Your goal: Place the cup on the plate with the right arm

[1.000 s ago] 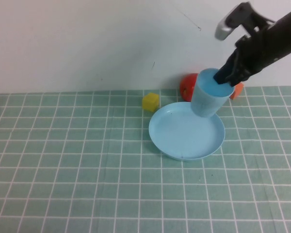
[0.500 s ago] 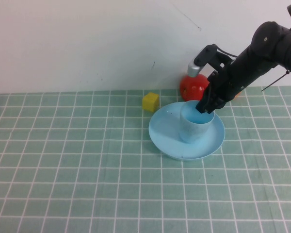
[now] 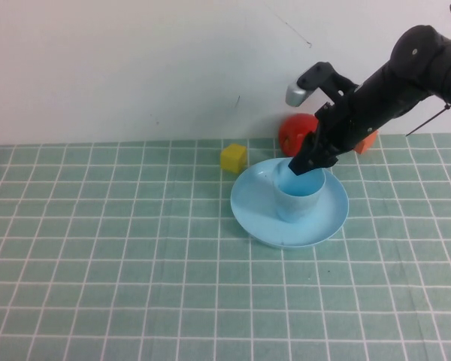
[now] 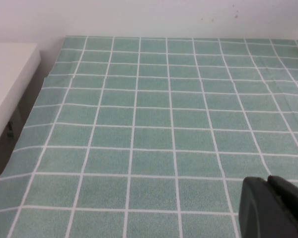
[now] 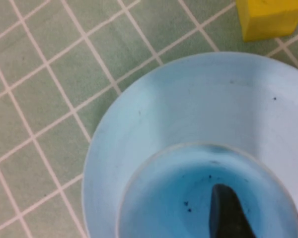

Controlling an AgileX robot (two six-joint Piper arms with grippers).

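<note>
The light blue cup (image 3: 299, 194) stands upright on the light blue plate (image 3: 255, 212), towards its back half. My right gripper (image 3: 313, 161) hangs over the cup's far rim. In the right wrist view one black finger (image 5: 227, 214) reaches down inside the cup (image 5: 174, 198) clear of its wall, and the other shows outside the rim at the picture's edge. The right gripper (image 5: 264, 201) is open, straddling the rim above the plate (image 5: 154, 109). My left gripper (image 4: 269, 184) is shut, well above bare tiled cloth far from the plate.
A yellow cube (image 3: 233, 158) lies just left of the plate's back edge. A red ball (image 3: 292, 132) and a small orange thing (image 3: 367, 141) sit behind the plate against the white wall. A white ledge (image 4: 10, 84) borders the cloth by the left arm.
The right arm brought the tilted cup down from above the plate's back edge and stood it on the plate. Its jaws then opened, and the wrist has come down overall.
</note>
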